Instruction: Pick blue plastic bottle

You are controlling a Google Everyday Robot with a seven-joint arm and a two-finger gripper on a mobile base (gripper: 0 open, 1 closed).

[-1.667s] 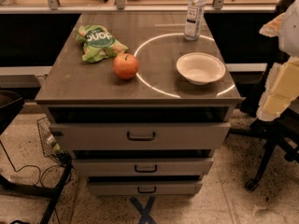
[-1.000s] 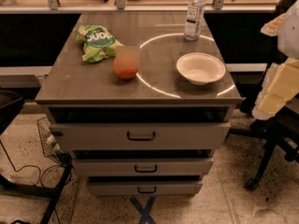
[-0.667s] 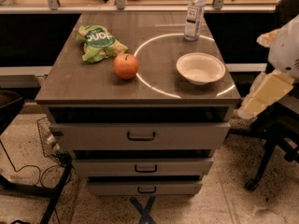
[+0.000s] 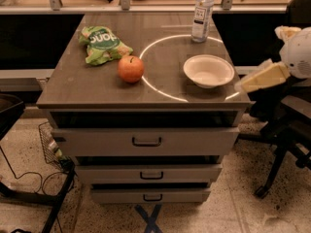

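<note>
Blue plastic bottle (image 4: 202, 12) stands upright at about 1 o'clock on the desk (image 4: 73, 89), near the far right corner. It is slim and clear, with a white label bearing dark print and a pale cap. Its base sits at the far arc of a bright ring of light (image 4: 154, 89) cast on the desk top. Nothing touches the bottle.

At 6 o'clock from the bottle, inside the ring, a white bowl (image 4: 209, 71) rests right way up. At 9 o'clock from the bowl, a red-orange apple (image 4: 130, 68) sits on the ring's left arc, stem up. At 11 o'clock from the apple, just beside it, a crumpled green snack bag (image 4: 103, 43) lies flat.

The pincer (image 4: 245, 84) hangs off the desk's right edge, at about 3 o'clock from the bowl and well apart from the bottle, at 5 o'clock from it. One cream-coloured finger slopes down from a rounded white joint (image 4: 297, 52) at the right border. The pincer is open.

Below the desk top are three drawers (image 4: 146, 141), each with a dark handle. A black chair (image 4: 286, 130) stands at 3 o'clock of the desk, behind the arm. A wire basket (image 4: 48, 144) sits on the floor at 8 o'clock, and a blue tape cross (image 4: 150, 218) marks the floor at 6 o'clock.
</note>
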